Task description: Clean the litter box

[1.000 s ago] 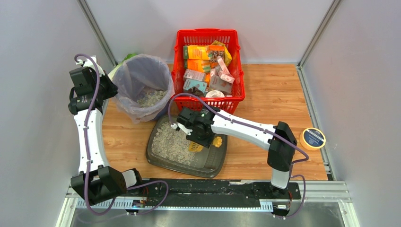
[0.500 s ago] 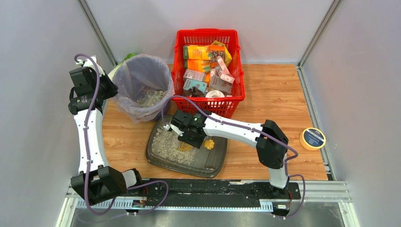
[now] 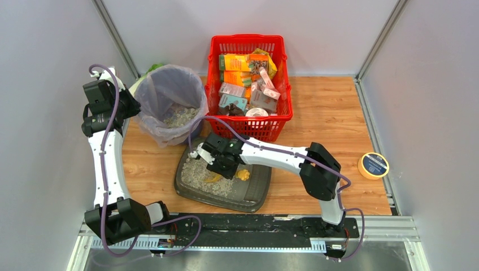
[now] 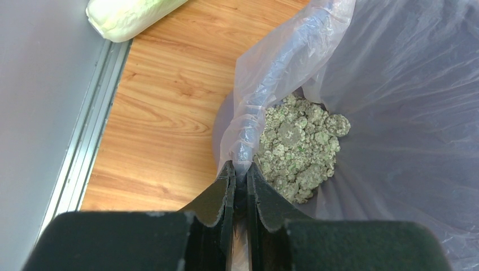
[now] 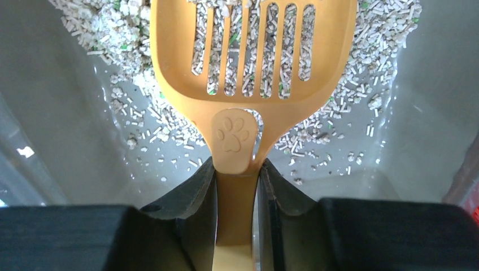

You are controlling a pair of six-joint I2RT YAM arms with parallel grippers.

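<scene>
**A:** Where is the left arm (image 3: 105, 164)?

**B:** It runs from its base at the near-left corner straight away along the left side. At the far end it bends toward the right. The left gripper (image 4: 241, 169) has its jaws pressed almost together, pinching a fold of the clear bin liner (image 4: 271, 84).

**A:** And the right arm (image 3: 277, 153)?

**B:** It rises from its base at the near right to a dark elbow. From there the white forearm reaches leftward across the middle, with the wrist tipped downward.

**A:** Its gripper?

**B:** The right gripper (image 5: 237, 169) has its jaws clamped on both sides of the handle of the orange litter scoop (image 5: 175, 51).
</scene>
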